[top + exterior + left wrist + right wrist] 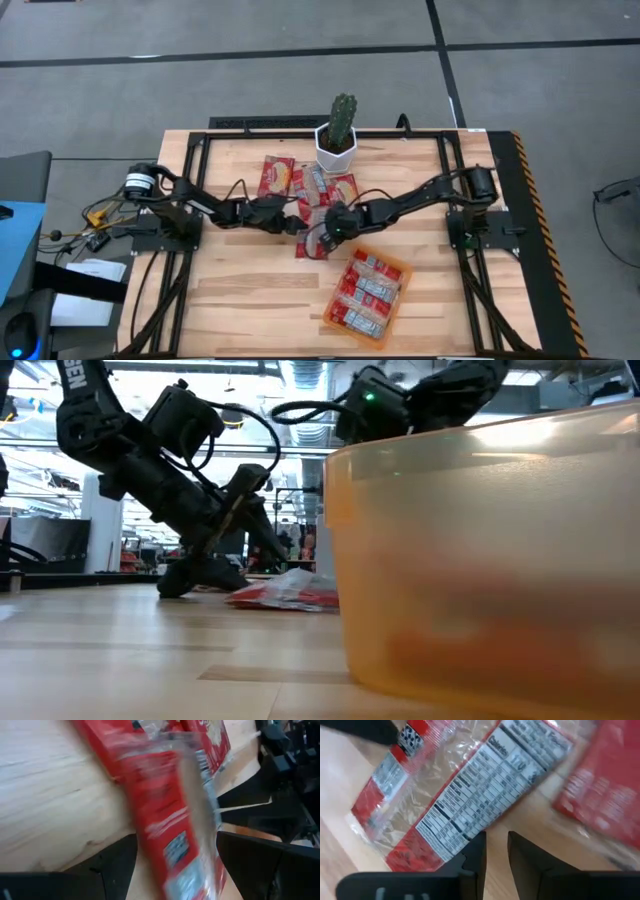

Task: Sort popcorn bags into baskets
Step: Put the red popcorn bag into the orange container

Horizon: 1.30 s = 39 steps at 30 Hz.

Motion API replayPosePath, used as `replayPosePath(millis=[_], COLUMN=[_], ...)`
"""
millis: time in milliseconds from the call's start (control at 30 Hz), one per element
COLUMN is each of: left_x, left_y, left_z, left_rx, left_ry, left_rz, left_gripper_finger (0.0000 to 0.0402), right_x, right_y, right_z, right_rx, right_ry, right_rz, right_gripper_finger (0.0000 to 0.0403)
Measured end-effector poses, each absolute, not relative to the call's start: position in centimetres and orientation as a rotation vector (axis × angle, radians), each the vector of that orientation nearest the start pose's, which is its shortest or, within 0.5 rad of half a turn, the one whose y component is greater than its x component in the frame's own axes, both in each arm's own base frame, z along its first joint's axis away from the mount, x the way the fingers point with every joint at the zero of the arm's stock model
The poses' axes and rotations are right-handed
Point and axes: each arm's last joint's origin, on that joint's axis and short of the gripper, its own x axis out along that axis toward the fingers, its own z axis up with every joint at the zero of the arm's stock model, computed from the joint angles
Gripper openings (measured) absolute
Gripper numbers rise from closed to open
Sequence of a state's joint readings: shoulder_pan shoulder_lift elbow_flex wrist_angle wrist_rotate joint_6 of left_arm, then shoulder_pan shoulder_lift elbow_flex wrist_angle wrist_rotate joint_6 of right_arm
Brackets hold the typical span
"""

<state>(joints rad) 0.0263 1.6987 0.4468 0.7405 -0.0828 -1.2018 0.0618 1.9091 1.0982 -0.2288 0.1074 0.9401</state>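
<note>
**Both arms at the packet pile, next pick not secured**

Left gripper [297,224] sits low at the pile, table centre; its wrist view shows a popcorn bag [172,820] between widely spread fingers [260,865], not yet pinched. Right gripper [328,228] hovers just beside it, at 3 o'clock of it, fingers nearly closed on nothing above a bag lying label-up [470,800]. Loose bags [277,176] lie at 12 o'clock of the grippers, near the cactus pot [338,147]. Orange basket [338,310] at 5 o'clock already holds several packets [372,285]. Step, likely: grasping the next bag. Next: close the left jaws on it, lift, carry to basket.
</note>
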Motion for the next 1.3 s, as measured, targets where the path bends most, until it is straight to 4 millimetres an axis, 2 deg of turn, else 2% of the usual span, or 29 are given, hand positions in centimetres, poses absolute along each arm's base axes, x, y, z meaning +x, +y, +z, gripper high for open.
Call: replayPosePath(millis=[300, 500, 633, 867, 1000, 1100, 1167, 1300], left_x=[27.8, 27.8, 27.8, 27.8, 27.8, 28.0, 28.0, 28.2], left_y=[0.9, 0.9, 0.9, 0.9, 0.9, 0.9, 0.9, 0.8], left_z=[10.6, 10.5, 10.5, 10.5, 10.6, 10.8, 11.1, 12.1], left_rx=[-1.129, -1.124, -1.138, -1.124, -1.123, -1.134, -1.154, -1.176], left_ry=[0.429, 0.428, 0.422, 0.424, 0.418, 0.394, 0.376, 0.347], left_rz=[0.386, 0.396, 0.406, 0.404, 0.394, 0.372, 0.355, 0.279], left_gripper_finger=[0.0263, 0.0255, 0.021, 0.0079, 0.0016, 0.0012, 0.0016, 0.0008], right_x=[39.6, 39.9, 40.0, 40.0, 39.4, 38.0, 36.6, 32.4], right_y=[1.6, 1.1, 0.9, 0.9, 1.0, 1.0, 1.2, 2.0], right_z=[13.0, 13.4, 13.4, 14.5, 17.1, 20.4, 22.9, 28.3], right_rx=[0.692, 0.647, 0.65, 0.653, 0.647, 0.65, 0.655, 0.675], right_ry=[0.986, 0.985, 0.982, 0.948, 0.901, 0.881, 0.868, 0.826], right_rz=[-0.473, -0.448, -0.443, -0.433, -0.406, -0.391, -0.375, -0.359], right_gripper_finger=[0.0098, 0.0098, 0.0097, 0.0097, 0.0097, 0.0097, 0.0097, 0.0097])
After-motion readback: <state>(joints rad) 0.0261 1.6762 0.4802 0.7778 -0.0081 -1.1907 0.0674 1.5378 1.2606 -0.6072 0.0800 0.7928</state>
